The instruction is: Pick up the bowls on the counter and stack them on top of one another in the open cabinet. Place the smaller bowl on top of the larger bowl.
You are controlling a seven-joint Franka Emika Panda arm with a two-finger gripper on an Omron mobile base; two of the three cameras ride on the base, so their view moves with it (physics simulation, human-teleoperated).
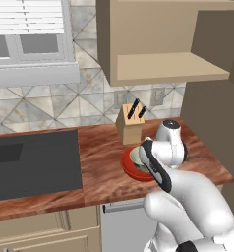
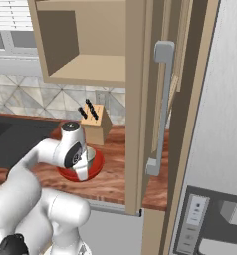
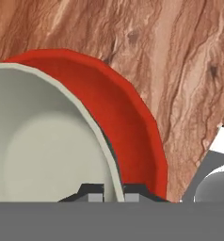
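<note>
The small round pale grey-green bowl [image 3: 43, 141] with its off-white inside sits inside the wide shallow glossy red bowl [image 3: 128, 117], which rests on the long reddish-brown wood-grain table [image 1: 104, 162]. In the hand view the jaws [image 3: 114, 193] straddle the pale bowl's rim: one dark fingertip [image 3: 92, 192] lies on the inner side of the wall and the other on the outer side, over the red bowl's interior. They stand narrow, close against the thin wall from both sides, but whether they actually clamp it cannot be told.

From the left base view the white arm bends down over the two bowls, covering most of them; the red bowl [image 1: 131, 167] shows as a crescent at the arm's left, with a sliver of the pale bowl [image 1: 135, 156] above it. A tan wooden knife block [image 1: 130, 124] with dark handles stands just behind the bowls, near the tiled wall. A dark inset sink [image 1: 35, 165] lies well to the left.

The tan wall cabinet [image 1: 168, 66] hangs above the bowls, its flat shelf bare. In the right base view its brown door [image 2: 140, 99] stands swung out, and the red bowl [image 2: 93, 167] peeks out beneath the wrist.
</note>
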